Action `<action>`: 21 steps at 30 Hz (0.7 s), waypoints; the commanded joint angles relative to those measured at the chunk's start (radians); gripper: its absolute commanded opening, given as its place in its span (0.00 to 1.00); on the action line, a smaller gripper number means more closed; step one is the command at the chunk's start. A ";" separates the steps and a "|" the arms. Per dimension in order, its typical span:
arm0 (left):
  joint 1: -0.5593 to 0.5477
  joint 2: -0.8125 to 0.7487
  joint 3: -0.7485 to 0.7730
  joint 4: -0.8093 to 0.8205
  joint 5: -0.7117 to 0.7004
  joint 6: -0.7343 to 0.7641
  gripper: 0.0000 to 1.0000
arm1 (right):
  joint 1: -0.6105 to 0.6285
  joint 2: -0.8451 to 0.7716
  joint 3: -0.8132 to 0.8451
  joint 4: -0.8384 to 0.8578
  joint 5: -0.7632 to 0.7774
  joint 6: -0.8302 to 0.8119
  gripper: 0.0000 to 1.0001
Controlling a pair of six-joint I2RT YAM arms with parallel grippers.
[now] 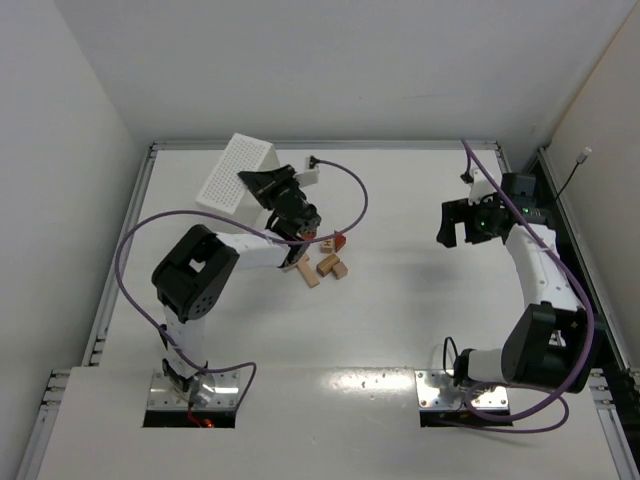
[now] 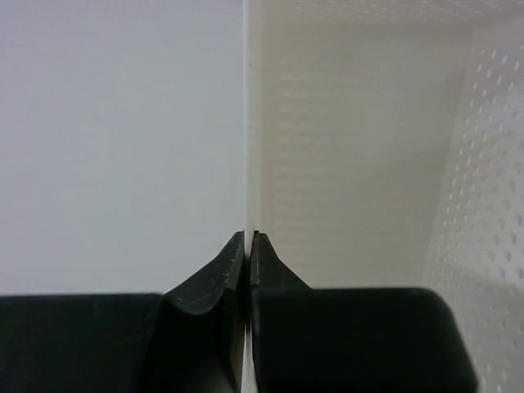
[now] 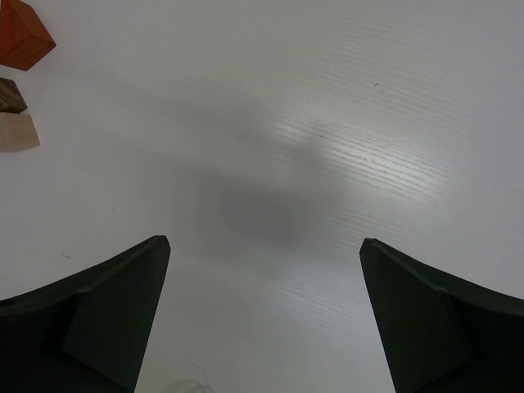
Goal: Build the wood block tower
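The pieces of the wood block tower (image 1: 322,262) lie in a loose heap on the table beside my left forearm: pale tan blocks and a reddish-brown one (image 1: 339,241). My left gripper (image 1: 252,181) is shut on the thin side wall of the white perforated tray (image 1: 235,170), which is held tilted above the table. In the left wrist view the jaws (image 2: 248,236) pinch that wall, with the tray's inside (image 2: 352,164) to the right. My right gripper (image 1: 455,225) hangs open over bare table, its jaws (image 3: 264,241) empty. A few blocks (image 3: 20,34) show at its view's top left.
White walls enclose the table on the left, back and right. A purple cable (image 1: 345,195) loops over the table beside my left wrist. Black rails (image 1: 560,200) run along the right edge.
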State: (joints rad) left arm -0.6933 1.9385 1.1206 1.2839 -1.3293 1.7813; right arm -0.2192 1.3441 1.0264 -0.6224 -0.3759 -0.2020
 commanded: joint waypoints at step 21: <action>0.181 -0.263 0.547 -2.172 0.850 -1.998 0.00 | 0.014 0.058 0.126 -0.022 -0.064 -0.011 1.00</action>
State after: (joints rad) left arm -0.6151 1.7523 1.6001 -0.8009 -0.7395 -0.1177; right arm -0.2119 1.4082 1.1114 -0.6392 -0.4065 -0.2024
